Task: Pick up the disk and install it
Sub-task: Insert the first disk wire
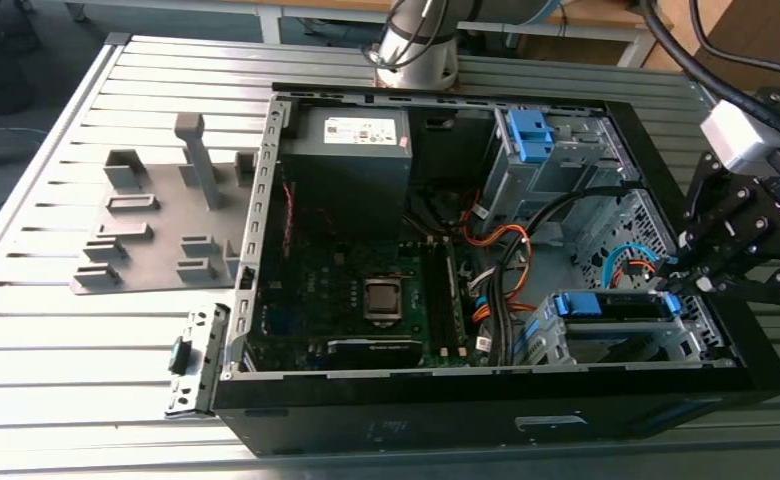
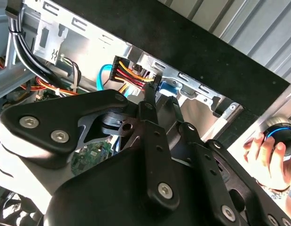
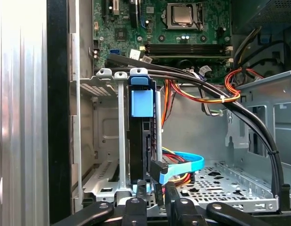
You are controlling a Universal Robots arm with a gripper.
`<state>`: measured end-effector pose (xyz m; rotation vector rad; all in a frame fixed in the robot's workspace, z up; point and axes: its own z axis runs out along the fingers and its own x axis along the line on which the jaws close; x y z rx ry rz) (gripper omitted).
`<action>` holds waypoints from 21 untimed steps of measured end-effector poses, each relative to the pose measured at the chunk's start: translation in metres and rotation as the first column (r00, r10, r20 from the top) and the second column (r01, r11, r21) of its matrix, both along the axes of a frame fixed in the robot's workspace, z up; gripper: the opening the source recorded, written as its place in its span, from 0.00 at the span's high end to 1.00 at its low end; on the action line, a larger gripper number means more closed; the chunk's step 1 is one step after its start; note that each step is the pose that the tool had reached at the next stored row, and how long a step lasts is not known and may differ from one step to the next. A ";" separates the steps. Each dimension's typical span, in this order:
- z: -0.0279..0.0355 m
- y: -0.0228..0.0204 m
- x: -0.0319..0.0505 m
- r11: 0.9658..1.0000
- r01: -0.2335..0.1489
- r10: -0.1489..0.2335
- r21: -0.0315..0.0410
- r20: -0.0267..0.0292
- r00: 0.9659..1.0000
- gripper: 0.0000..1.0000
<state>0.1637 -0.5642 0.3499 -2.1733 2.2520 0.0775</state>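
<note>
The disk (image 3: 141, 136) is standing on edge in a slot of the metal cage (image 3: 105, 141), at a corner of the open computer case (image 1: 497, 415), with its blue frame showing. The gripper (image 3: 154, 200) is sitting right at its near end, just beside the blue cable (image 3: 187, 165); I cannot tell whether it is clamping or loose. Seating it well is, I reckon, calling for a straight push along the rails, keeping the wires from snagging

The disk (image 3: 141, 103) has a blue frame. The motherboard (image 3: 121, 28) is green, the computer case (image 1: 497, 425) black, the ribbed table (image 1: 43, 350) silver.
</note>
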 end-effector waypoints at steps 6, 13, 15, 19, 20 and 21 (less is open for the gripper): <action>-0.0081 0.0011 0.0010 1.000 -0.005 0.005 -0.002 0.000 1.000 0.70; -0.0122 0.0012 0.0017 1.000 -0.008 0.008 -0.003 0.000 1.000 0.70; -0.0124 0.0012 0.0017 1.000 -0.008 0.008 -0.003 0.000 1.000 0.70; -0.0123 0.0012 0.0017 1.000 -0.008 0.008 -0.003 0.000 1.000 0.72; -0.0123 0.0012 0.0017 1.000 -0.008 0.008 -0.003 0.000 1.000 0.78; -0.0123 0.0012 0.0017 1.000 -0.008 0.008 -0.003 0.000 1.000 0.83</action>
